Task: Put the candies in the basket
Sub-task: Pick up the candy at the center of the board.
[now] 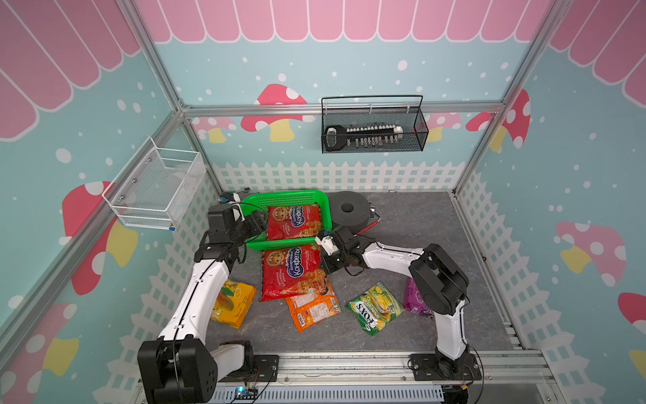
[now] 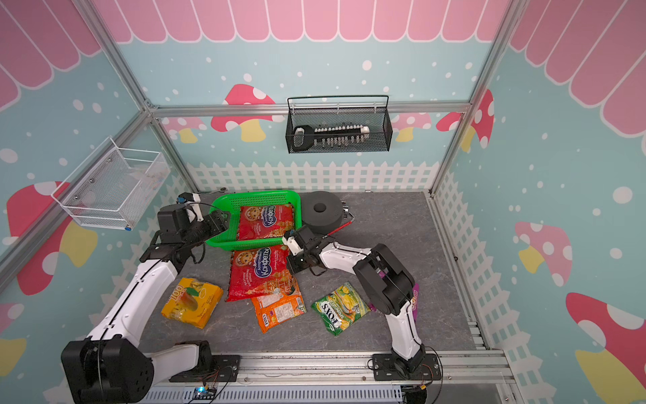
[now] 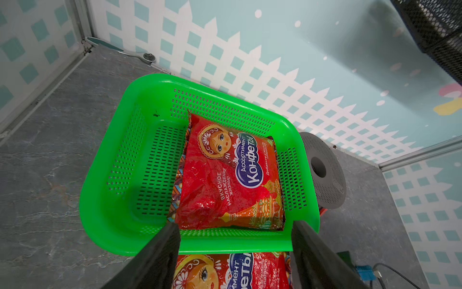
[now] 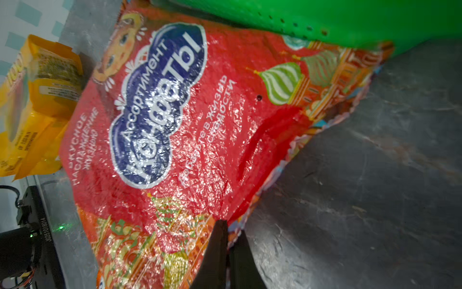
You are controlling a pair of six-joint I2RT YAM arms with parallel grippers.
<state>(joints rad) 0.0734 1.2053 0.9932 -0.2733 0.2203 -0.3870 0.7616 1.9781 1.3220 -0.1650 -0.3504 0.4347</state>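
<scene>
R: right gripper (image 4: 228, 225) jaws clamped on near red bag (image 4: 175, 112) right edge, we judge for lifting | L: left gripper (image 3: 235, 225) jaws apart above basket (image 3: 105, 200), far red bag (image 3: 225, 180) already inside

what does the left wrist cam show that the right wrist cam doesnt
Left wrist only: the first red bag lying in the green basket, the grey spool, the open left hand. Right wrist only: the yellow bag, and the right hand shut on the edge of the second red bag. Both: the green basket and the second red bag.
</scene>
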